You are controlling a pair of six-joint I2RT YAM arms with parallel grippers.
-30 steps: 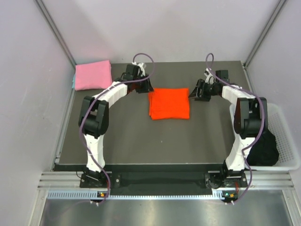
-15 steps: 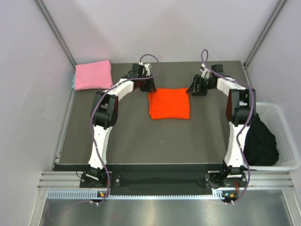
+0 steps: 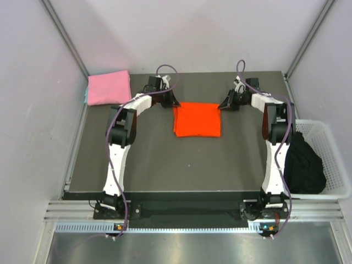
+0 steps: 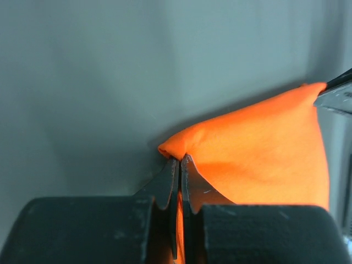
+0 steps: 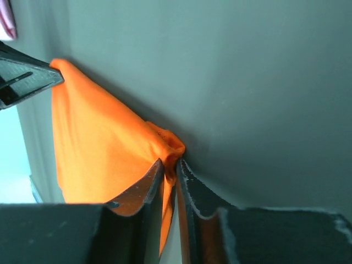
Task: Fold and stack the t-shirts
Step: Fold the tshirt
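Observation:
The orange-red t-shirt (image 3: 197, 119) lies folded into a rectangle in the middle of the far half of the dark table. My left gripper (image 3: 174, 104) is shut on its far left corner (image 4: 175, 147). My right gripper (image 3: 220, 106) is shut on its far right corner (image 5: 170, 144). Both corners are pinched between the black fingers, and the cloth (image 4: 264, 148) stretches between the two grippers. The pink t-shirt (image 3: 108, 87) lies folded at the table's far left corner, apart from both grippers.
A white lattice basket (image 3: 335, 159) stands off the table's right edge with a black cloth (image 3: 306, 168) in it. Grey walls close in on the back and both sides. The table's front edge (image 3: 176, 192) lies just ahead of the arm bases.
Both grippers moved in from beside the orange-red shirt to its far corners and shut on them. The shirt's far edge has pulled slightly toward the back.

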